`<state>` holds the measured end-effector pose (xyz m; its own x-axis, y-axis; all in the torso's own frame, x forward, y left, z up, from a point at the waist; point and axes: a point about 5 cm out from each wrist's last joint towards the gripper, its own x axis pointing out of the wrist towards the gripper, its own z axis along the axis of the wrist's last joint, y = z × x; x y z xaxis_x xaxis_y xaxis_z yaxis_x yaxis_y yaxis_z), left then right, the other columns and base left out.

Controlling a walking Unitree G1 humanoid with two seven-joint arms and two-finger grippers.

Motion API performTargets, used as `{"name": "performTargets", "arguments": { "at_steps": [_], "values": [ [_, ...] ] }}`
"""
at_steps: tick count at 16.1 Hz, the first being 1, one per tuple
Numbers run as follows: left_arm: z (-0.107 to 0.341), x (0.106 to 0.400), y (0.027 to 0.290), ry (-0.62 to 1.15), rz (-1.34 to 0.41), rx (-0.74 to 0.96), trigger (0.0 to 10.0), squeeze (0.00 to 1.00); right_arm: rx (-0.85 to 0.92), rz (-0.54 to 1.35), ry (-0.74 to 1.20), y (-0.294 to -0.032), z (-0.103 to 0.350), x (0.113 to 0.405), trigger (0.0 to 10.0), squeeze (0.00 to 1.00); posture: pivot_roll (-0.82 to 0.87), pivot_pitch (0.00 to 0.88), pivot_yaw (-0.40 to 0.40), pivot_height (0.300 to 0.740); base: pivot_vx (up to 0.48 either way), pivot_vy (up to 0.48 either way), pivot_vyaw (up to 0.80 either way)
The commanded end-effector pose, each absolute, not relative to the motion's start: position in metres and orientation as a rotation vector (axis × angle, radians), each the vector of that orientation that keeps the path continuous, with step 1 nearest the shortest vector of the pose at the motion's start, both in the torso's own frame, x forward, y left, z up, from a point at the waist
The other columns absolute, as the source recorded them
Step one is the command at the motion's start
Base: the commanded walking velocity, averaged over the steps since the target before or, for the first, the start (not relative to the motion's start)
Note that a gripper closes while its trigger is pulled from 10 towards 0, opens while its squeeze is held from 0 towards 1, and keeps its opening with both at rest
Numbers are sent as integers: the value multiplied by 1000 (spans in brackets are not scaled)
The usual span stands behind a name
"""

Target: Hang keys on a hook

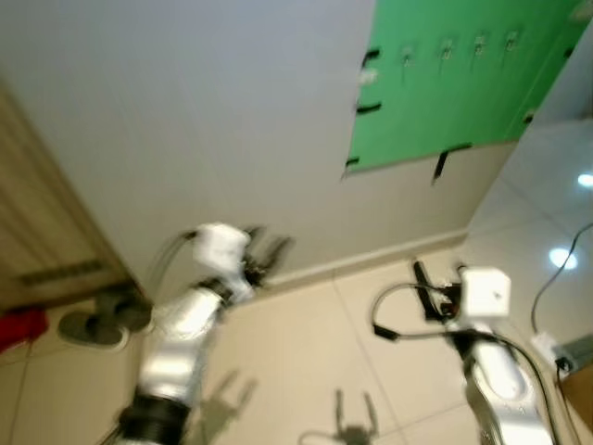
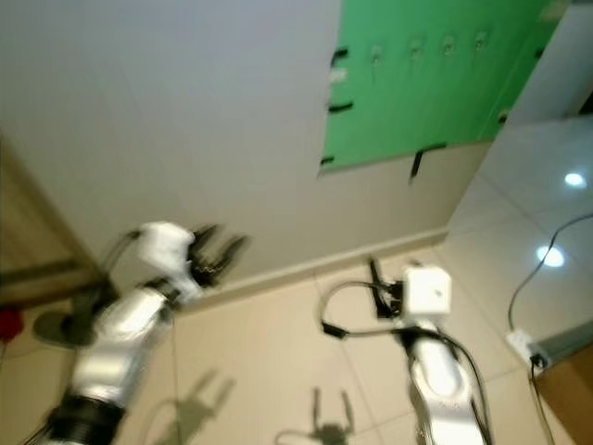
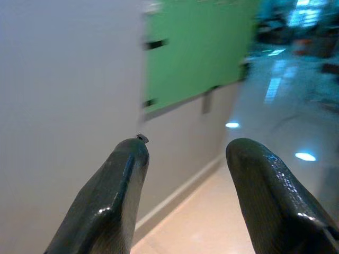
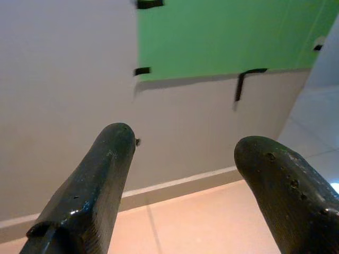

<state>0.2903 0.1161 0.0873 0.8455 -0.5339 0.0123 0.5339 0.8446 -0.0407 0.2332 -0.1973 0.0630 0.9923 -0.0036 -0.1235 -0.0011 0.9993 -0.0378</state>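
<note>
A green board (image 1: pixel 454 83) is taped to the grey wall at the upper right, and a row of several small hooks (image 1: pixel 447 48) runs along its top. My left gripper (image 1: pixel 269 252) is raised toward the wall, left of the board. It is open with nothing between its fingers (image 3: pixel 124 174). My right gripper (image 1: pixel 424 278) is held high over the tiled floor below the board, also open and holding nothing, and its wrist view looks at the board's lower edge (image 4: pixel 212 58). The head views are blurred.
A wooden door (image 1: pixel 37 222) stands at the left, with grey slippers (image 1: pixel 93 324) and something red (image 1: pixel 20 326) on the floor by it. A cable and power strip (image 1: pixel 556 348) lie at the right. A baseboard (image 1: pixel 371 258) runs along the wall.
</note>
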Motion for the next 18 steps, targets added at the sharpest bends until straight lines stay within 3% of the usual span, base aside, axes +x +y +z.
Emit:
{"name": "performTargets", "arguments": {
  "at_steps": [1, 5, 7, 10, 15, 18],
  "values": [
    [87, 292, 133, 0, -526, -10, 10000, 0, -20, 17, 79, -190, 71, 238, 10000, 0, -130, 0, 37, 740, 368, -307, -800],
    [85, 295, 130, 5, -526, -46, 10000, 0, -24, -19, 52, -194, 74, 237, 10000, 0, -141, 0, 45, 740, 239, -265, -800],
    [73, 291, 158, 41, -295, -157, 10000, 0, -38, -146, -7, -212, 83, 232, 10000, 0, -148, 0, 50, 740, 0, 0, -800],
    [60, 278, 176, 80, -178, -267, 10000, 0, -53, -167, 15, -217, 77, 223, 10000, 0, -158, 0, 53, 740, 0, 0, -800],
    [57, 277, 180, 65, -241, -92, 10000, 0, -57, -128, 28, -211, 74, 223, 10000, 0, -153, 0, 45, 740, 0, 0, -800],
    [59, 282, 180, 64, -248, -100, 10000, 0, -57, -111, 32, -209, 74, 225, 10000, 0, -152, 0, 44, 740, 0, 0, -800]
  ]
}}
